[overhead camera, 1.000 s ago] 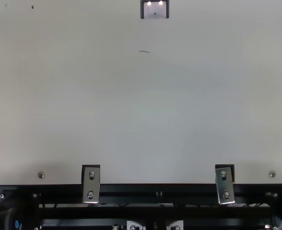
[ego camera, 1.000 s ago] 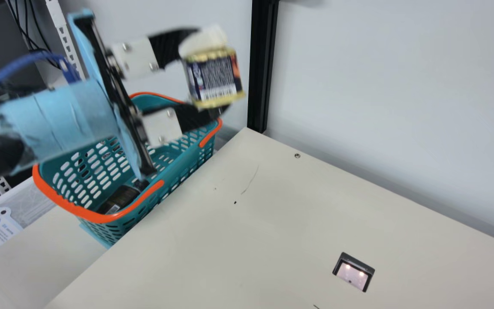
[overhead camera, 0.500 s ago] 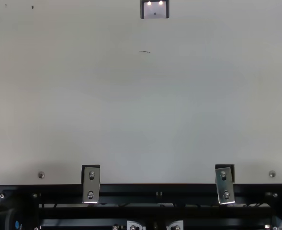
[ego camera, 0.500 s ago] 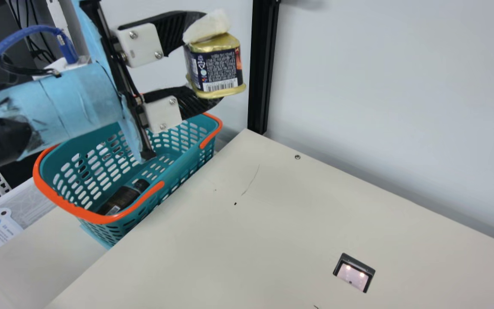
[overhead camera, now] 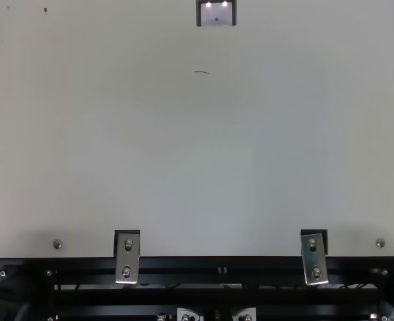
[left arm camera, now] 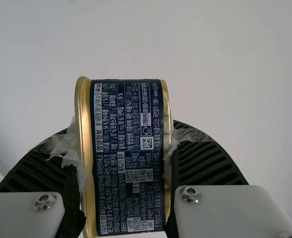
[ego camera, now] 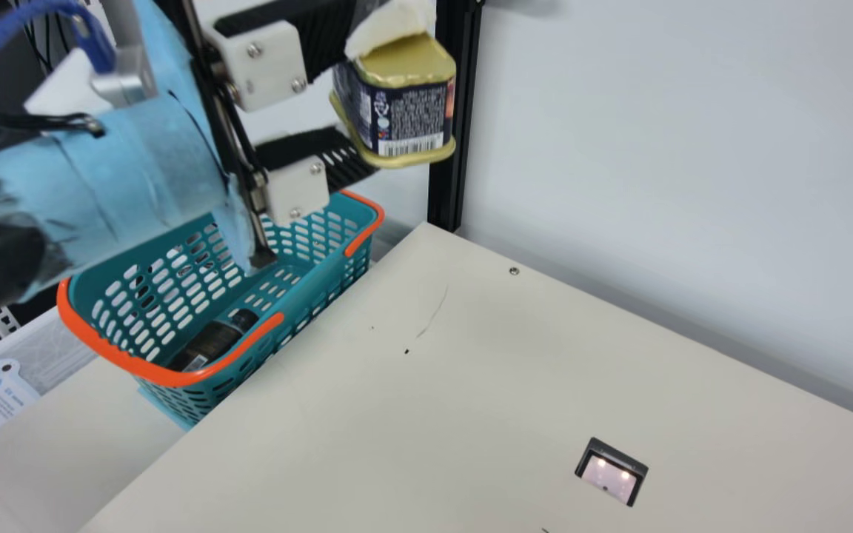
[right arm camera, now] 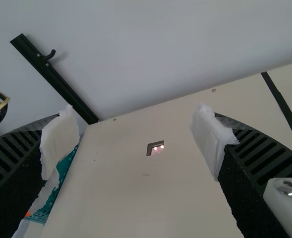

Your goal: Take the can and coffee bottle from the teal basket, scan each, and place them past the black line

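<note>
- Left gripper [ego camera: 378,92]: closed on the can [ego camera: 412,111], held aloft near the teal basket [ego camera: 308,287].
- Right gripper [right arm camera: 137,121]: wide apart, nothing held.
- Coffee bottle [ego camera: 210,344]: lying inside basket.
- Step in hand, as judged: carrying can to scan.
- Next move: bring can over the scanner [ego camera: 610,475], barcode turned towards its lit window; black line [right arm camera: 283,110] afterwards.

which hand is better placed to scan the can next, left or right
The left hand, I'd say. It grips the can, out of the teal basket, while the right hand stands open with nothing between its fingers.
</note>
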You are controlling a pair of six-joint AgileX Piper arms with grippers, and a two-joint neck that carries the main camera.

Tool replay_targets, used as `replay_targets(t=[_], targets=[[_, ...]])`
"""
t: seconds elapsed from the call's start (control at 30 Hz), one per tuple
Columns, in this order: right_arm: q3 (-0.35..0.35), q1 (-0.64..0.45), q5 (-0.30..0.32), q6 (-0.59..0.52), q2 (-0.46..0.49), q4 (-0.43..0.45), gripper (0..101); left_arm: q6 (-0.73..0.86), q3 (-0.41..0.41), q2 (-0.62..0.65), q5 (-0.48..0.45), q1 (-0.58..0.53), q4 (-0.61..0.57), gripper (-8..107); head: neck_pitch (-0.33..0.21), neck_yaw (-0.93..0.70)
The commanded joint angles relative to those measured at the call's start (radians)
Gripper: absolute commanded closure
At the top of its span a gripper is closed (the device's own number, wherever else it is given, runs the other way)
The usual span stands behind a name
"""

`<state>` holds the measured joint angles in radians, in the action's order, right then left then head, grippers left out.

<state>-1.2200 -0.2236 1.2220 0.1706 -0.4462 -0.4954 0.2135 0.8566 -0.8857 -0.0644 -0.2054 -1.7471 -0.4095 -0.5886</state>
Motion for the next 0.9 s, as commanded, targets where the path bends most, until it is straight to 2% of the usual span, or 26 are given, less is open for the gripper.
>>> replay_targets(t=[0.0,0.07,0.1,0.23,0.43,0.57,0.7,0.87], targets=[[0.0,0.0,0.0,0.0,0.0,0.0,0,0.109,0.01,0.025,0.132,-0.119,0.047,89,-0.027,-0.013],[0.0,0.0,0.0,0.0,0.0,0.0,0,0.141,0.018,0.041,0.16,-0.168,0.14,89,-0.027,-0.013],[0.0,0.0,0.0,0.0,0.0,0.0,0,0.085,0.016,0.032,0.096,-0.091,0.032,89,-0.027,-0.013],[0.0,0.0,0.0,0.0,0.0,0.0,0,0.141,0.017,0.041,0.157,-0.164,0.096,89,-0.027,-0.013],[0.0,0.0,0.0,0.0,0.0,0.0,0,0.141,0.017,0.041,0.158,-0.168,0.096,89,-0.027,-0.013],[0.0,0.0,0.0,0.0,0.0,0.0,0,0.12,0.017,0.027,0.166,-0.185,0.144,89,-0.027,-0.013],[0.0,0.0,0.0,0.0,0.0,0.0,0,0.137,0.008,0.003,0.226,-0.264,0.248,89,-0.027,-0.013],[0.0,0.0,0.0,0.0,0.0,0.0,0,0.127,-0.025,-0.041,0.382,-0.437,0.428,89,-0.027,-0.013]])
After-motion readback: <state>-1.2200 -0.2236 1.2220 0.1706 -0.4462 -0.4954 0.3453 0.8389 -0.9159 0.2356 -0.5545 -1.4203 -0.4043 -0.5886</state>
